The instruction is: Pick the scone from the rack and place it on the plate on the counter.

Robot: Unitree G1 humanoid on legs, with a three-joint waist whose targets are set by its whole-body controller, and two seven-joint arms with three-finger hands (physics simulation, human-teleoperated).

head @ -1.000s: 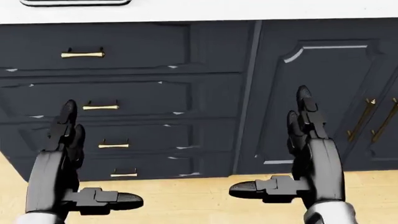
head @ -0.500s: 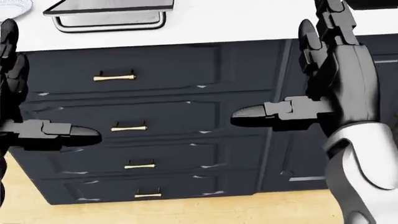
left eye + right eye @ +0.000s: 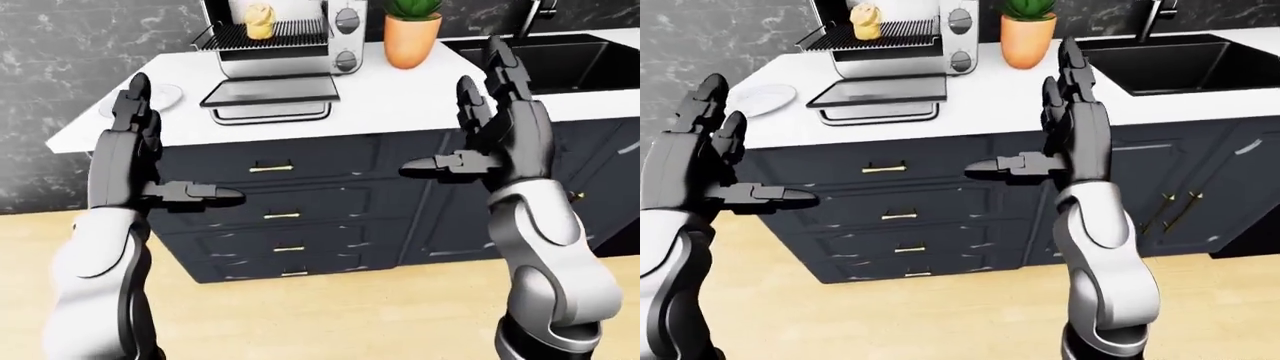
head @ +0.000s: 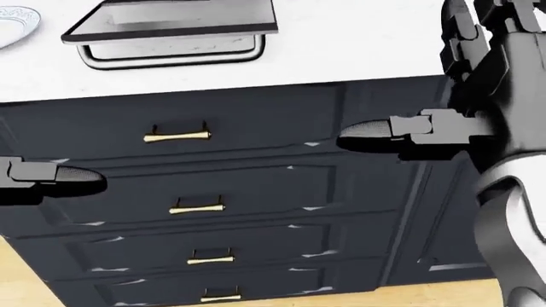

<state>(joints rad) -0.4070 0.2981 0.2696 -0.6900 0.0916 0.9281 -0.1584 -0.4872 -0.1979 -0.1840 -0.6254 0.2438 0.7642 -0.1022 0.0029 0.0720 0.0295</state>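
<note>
I hold both hands raised, left hand [image 3: 130,161] and right hand [image 3: 500,127], fingers spread and empty. The scone [image 3: 259,20] sits on the rack [image 3: 270,33], well beyond my fingertips above the worktop [image 3: 400,97]. It looks light and crumbly; I'd pinch its sides gently. The plate [image 3: 758,97] lies well past my left fingers.
</note>
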